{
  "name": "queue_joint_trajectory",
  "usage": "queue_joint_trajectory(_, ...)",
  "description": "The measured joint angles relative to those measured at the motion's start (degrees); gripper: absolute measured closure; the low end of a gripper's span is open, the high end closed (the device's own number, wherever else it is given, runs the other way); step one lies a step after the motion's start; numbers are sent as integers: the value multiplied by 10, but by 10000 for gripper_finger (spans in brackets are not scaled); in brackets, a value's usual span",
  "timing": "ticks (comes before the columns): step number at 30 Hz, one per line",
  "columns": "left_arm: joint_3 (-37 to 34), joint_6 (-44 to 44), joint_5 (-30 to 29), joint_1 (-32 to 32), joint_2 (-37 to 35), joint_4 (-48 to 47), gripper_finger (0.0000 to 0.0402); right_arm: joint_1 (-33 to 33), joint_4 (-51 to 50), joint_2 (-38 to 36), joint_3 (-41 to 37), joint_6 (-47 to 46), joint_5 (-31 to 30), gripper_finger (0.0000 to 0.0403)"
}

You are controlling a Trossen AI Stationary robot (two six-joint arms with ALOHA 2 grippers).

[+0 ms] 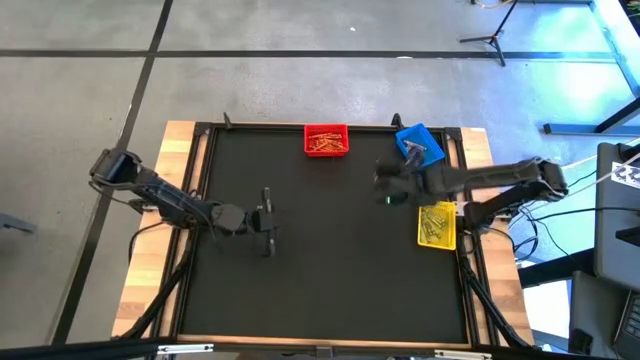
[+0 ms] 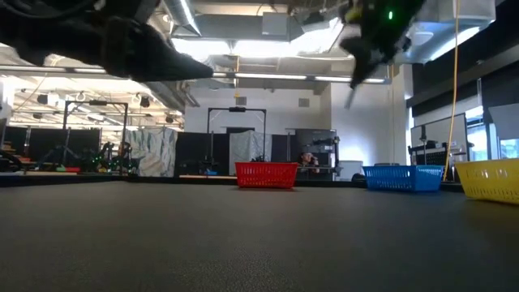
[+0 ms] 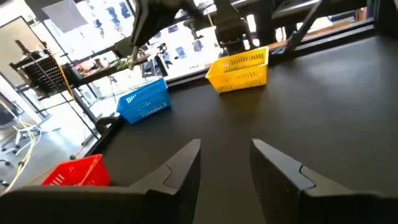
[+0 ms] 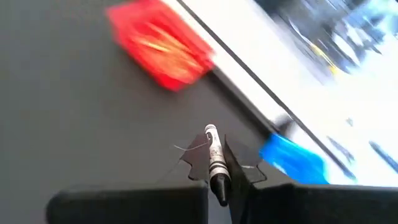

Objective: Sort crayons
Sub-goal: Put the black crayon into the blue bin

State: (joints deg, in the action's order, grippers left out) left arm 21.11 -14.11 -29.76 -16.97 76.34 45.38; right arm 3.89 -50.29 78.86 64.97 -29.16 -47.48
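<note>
Black matting covers my table, with the red bin of red and orange crayons at its far edge. Right of the red bin sits the blue bin, then the yellow bin, both holding crayons. My right gripper pinches a pale, dark-tipped crayon in the air near the blue bin. My left gripper, fingers apart, hovers well left of the red bin.

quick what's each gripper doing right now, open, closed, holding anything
Left gripper: open, empty, over the mat's left-middle.
Right gripper: shut on a crayon, raised near the blue bin.
</note>
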Motion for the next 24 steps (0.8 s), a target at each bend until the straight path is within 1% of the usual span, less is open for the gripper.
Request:
queue_joint_trajectory(4,0,0,49,47,-4,-2,273,-107,-72,-8,0,-6,1,388)
queue_joint_trajectory(6,0,0,61,67,-4,-4,273,-162,-65,-8,-11,17,6,391)
queue_joint_trajectory(11,0,-1,80,102,-4,-12,273,-295,16,-8,-76,97,62,385)
queue_joint_trajectory(14,0,-6,80,112,-4,-12,273,-360,82,-8,-123,135,72,381)
queue_joint_trajectory(16,0,-7,80,116,-4,-12,273,-397,121,-8,-145,163,93,381)
queue_joint_trajectory(21,0,-11,79,120,-4,-12,273,-461,219,-8,-186,220,151,378)
queue_joint_trajectory(23,0,-11,79,123,-4,-13,273,-481,239,-8,-196,220,160,365)
queue_joint_trajectory(24,0,-11,79,126,-4,-13,273,-491,239,-8,-198,221,176,354)
